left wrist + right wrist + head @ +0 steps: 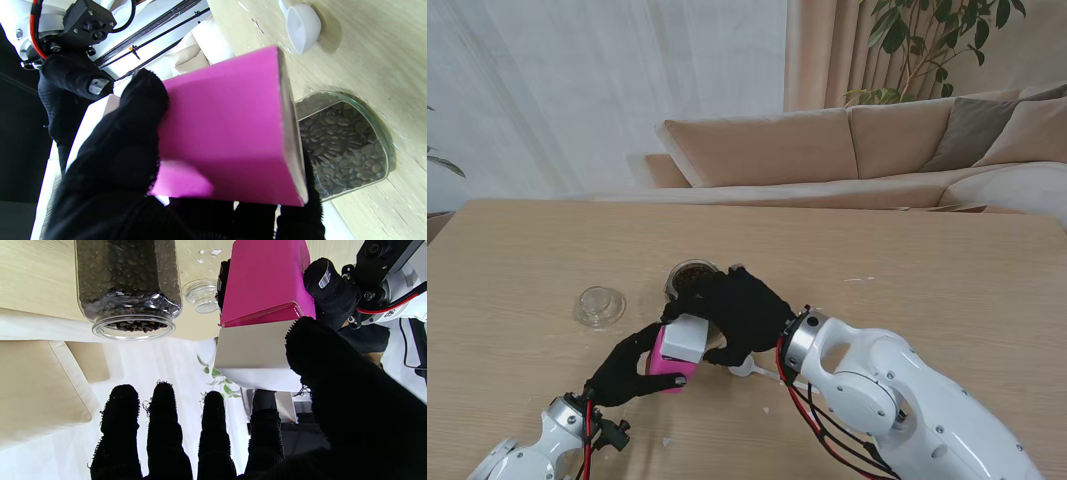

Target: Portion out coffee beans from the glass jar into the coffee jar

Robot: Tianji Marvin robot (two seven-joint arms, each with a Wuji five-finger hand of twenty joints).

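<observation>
Left hand (632,368): fingers wrapped around pink coffee jar (672,362), near table's (947,250) near edge.
Right hand (742,312): fingers spread, thumb apparently touching jar's white lid (685,338).
Glass jar (689,277): just beyond, uncapped.

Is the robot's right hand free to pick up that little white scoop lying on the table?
Probably not right away. The right hand is busy at the white lid of the pink coffee jar, which the left hand holds. The white scoop lies uncovered beside its wrist, so it would need to let go and pull back first.

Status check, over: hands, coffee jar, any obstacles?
Left hand shut on pink coffee jar. Right hand at its white lid. Glass jar open. Scoop beside.
</observation>
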